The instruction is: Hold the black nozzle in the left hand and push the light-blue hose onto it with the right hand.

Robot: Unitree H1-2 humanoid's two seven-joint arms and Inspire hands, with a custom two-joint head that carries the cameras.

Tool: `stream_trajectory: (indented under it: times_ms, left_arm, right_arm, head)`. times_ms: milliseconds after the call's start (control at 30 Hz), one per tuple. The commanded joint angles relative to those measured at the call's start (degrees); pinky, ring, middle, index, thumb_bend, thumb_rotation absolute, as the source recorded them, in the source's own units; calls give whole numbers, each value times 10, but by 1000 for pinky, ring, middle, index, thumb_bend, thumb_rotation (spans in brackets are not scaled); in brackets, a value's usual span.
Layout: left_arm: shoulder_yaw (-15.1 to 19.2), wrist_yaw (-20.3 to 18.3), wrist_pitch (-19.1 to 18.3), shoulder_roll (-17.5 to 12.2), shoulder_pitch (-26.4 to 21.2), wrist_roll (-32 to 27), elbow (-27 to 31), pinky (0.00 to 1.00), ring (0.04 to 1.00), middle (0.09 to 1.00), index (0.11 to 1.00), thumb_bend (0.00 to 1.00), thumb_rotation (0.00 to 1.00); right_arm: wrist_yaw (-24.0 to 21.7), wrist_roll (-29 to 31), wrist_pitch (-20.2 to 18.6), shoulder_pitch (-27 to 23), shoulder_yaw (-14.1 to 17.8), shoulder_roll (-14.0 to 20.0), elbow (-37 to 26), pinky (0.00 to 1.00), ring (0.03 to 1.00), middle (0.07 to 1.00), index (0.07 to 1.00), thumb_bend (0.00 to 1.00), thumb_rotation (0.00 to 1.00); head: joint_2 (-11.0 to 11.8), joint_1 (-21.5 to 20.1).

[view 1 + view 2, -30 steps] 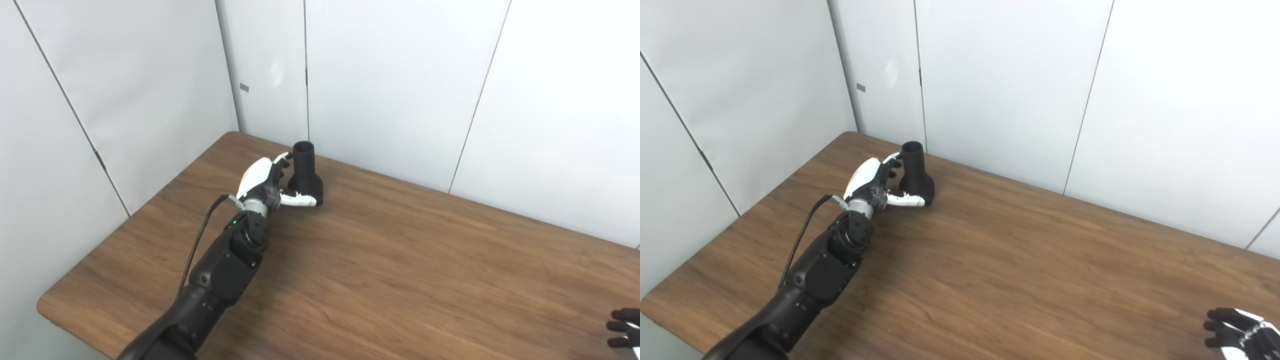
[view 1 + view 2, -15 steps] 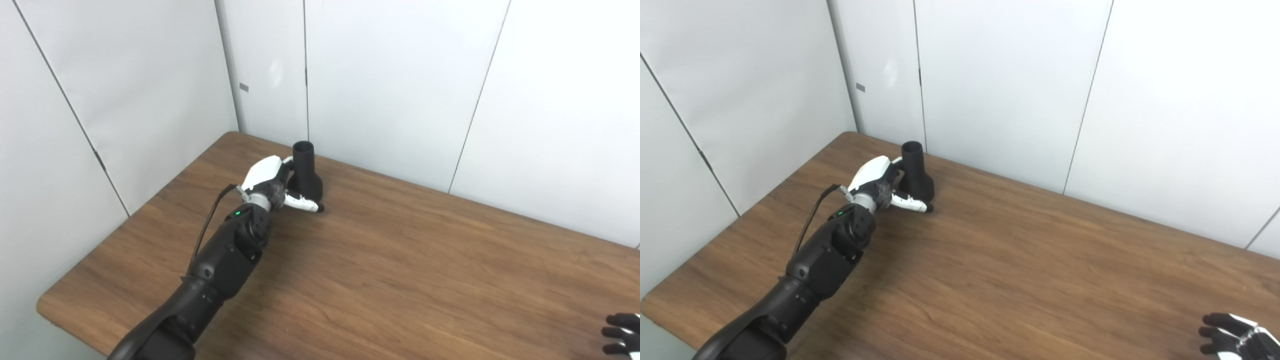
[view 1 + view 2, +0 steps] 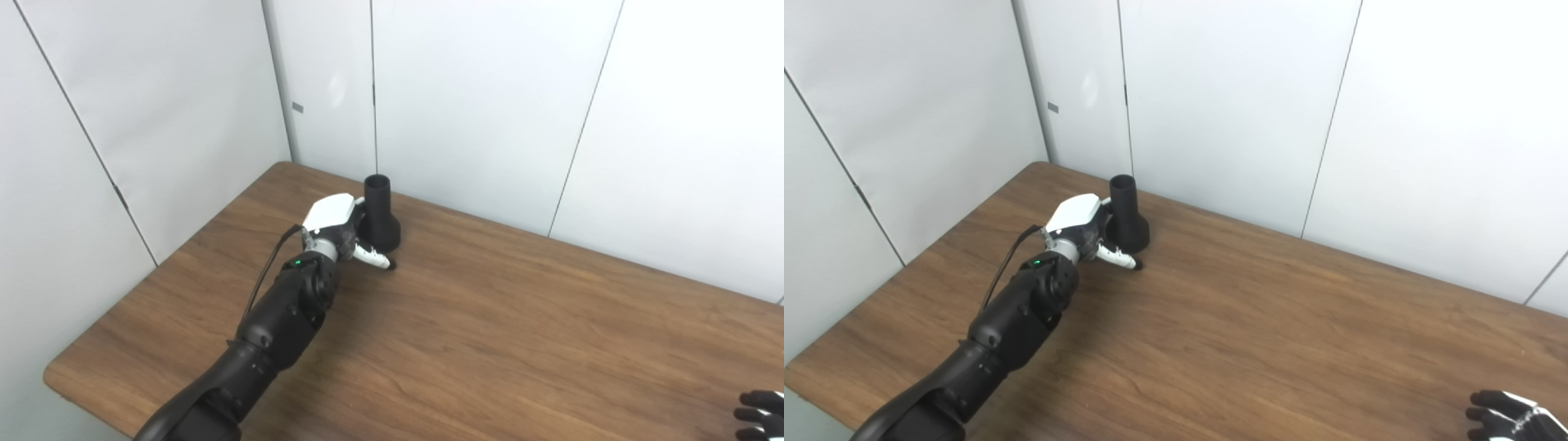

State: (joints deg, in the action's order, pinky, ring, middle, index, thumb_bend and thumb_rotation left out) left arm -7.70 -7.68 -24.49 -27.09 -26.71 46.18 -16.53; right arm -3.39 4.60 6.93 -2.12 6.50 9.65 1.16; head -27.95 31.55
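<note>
The black nozzle (image 3: 380, 213) stands upright on its wide base at the far left of the wooden table (image 3: 502, 343), narrow mouth up. My left hand (image 3: 335, 224) is pressed against its left side, back of the hand up. The thumb (image 3: 374, 259) reaches along the front of the base; the fingers are hidden behind the hand, so a closed hold does not show. My right hand (image 3: 1505, 418) is at the bottom right corner, its dark fingers and part of its white shell showing, spread and empty. No light-blue hose is in view.
White wall panels (image 3: 478, 110) stand close behind the table's far edge, right behind the nozzle. The table's left edge (image 3: 153, 269) runs near my left arm. A black cable (image 3: 269, 269) hangs along the left forearm.
My left hand has rolled palm-down and moved closer against the nozzle, thumb swinging lower across its base. The nozzle has shifted slightly right. My right hand has sunk lower at the frame corner.
</note>
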Motion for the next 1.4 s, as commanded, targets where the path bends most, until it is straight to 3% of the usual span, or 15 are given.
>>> stream_trajectory:
  times_ms: [0,200,533,700,900,1033,1133,1200,1267,1367]
  left_arm:
    - [-15,-39,-24,-2,15,20,-10,932,872,870,878,1000,161]
    - [-23,-43,-24,-2,12,38,-15,934,850,846,863,1000,115]
    - [-51,-16,-24,-5,13,79,-25,851,776,797,823,1000,140]
    - [-48,-5,-22,-6,15,67,-24,843,768,788,813,1000,160]
    - [-54,5,-12,-13,20,53,-19,808,751,766,782,931,234]
    - [-57,15,-18,-11,20,53,-18,780,730,750,767,929,205]
    - [-54,27,-17,-7,17,45,-26,721,690,708,732,942,183]
    - [-46,41,-15,-3,17,35,-31,621,631,644,670,933,173]
    - [-42,56,-11,-1,17,28,-37,540,573,587,629,899,153]
    - [-38,80,2,2,22,19,-37,471,550,581,629,836,131]
  right_arm:
    - [-2,8,3,-8,5,4,-21,452,580,608,565,669,564]
    - [-3,10,4,-9,5,6,-17,454,580,608,565,680,568]
    - [-4,8,4,-10,5,6,-17,449,576,604,559,677,571]
    - [-3,7,2,-10,4,4,-20,444,572,600,557,674,569]
    - [-4,-3,16,-10,2,8,-15,441,572,602,558,678,581]
    - [-4,-8,23,-11,2,8,-11,433,565,600,555,661,589]
    - [-5,-6,24,-11,3,7,-11,431,563,598,554,663,587]
    - [-6,-3,26,-12,4,7,-10,432,562,597,554,667,586]
    - [-7,-4,28,-13,4,7,-7,436,564,597,555,670,589]
    - [-5,-9,25,-13,3,7,-9,440,567,600,558,668,594]
  head:
    - [0,1]
    - [0,0]
    - [-1,0]
    - [-1,-2]
    - [0,-4]
    - [0,-4]
    - [0,-4]
    - [0,-4]
    - [0,-5]
    - [0,-5]
